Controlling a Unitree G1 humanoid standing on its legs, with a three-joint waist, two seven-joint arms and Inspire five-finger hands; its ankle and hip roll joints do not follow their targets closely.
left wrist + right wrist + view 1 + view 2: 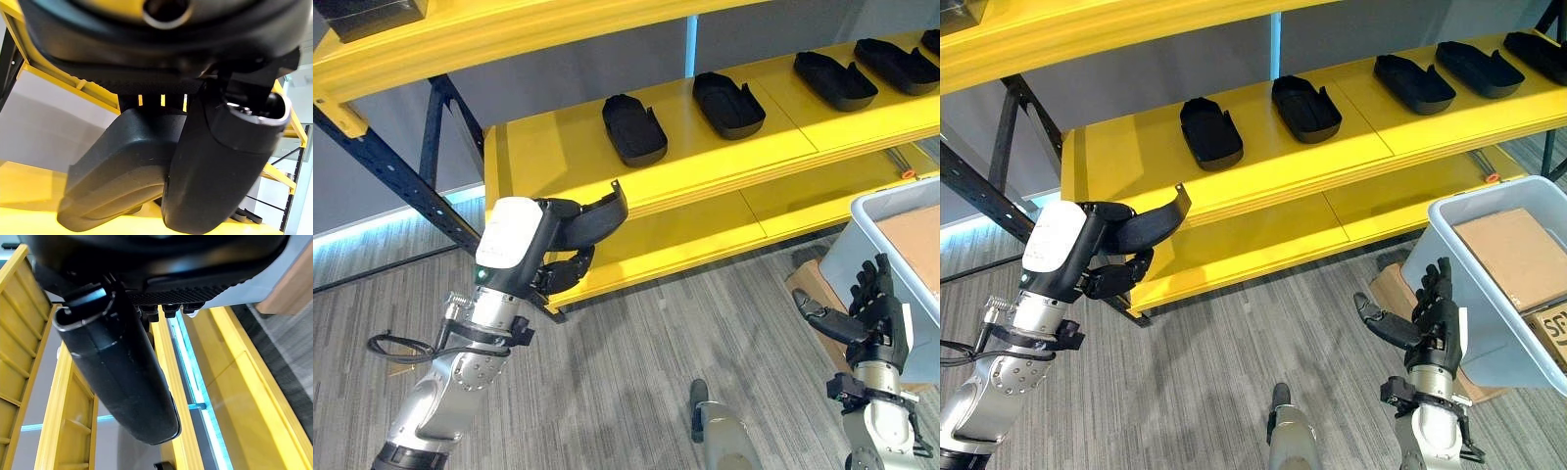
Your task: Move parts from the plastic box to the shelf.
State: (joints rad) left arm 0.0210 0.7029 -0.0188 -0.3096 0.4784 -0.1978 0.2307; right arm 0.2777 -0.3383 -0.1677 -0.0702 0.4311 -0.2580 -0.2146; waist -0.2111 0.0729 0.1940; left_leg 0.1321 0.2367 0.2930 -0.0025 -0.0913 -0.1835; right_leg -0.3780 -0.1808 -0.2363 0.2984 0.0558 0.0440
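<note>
My left hand (524,245) is shut on a black moulded part (592,220), held in the air just in front of the left end of the yellow shelf (548,157). The same black part (117,181) sits under the thumb in the left wrist view. Several matching black parts (633,128) lie in a row on the shelf's middle board. My right hand (871,308) is open with straight fingers and holds nothing, beside the grey plastic box (1459,255) at the right.
The shelf has a lower board (705,230) near the floor and an upper board (509,29) overhead, carried by dark blue upright posts (401,186). Cardboard (1518,257) lies inside the box. Grey carpet (626,362) covers the floor.
</note>
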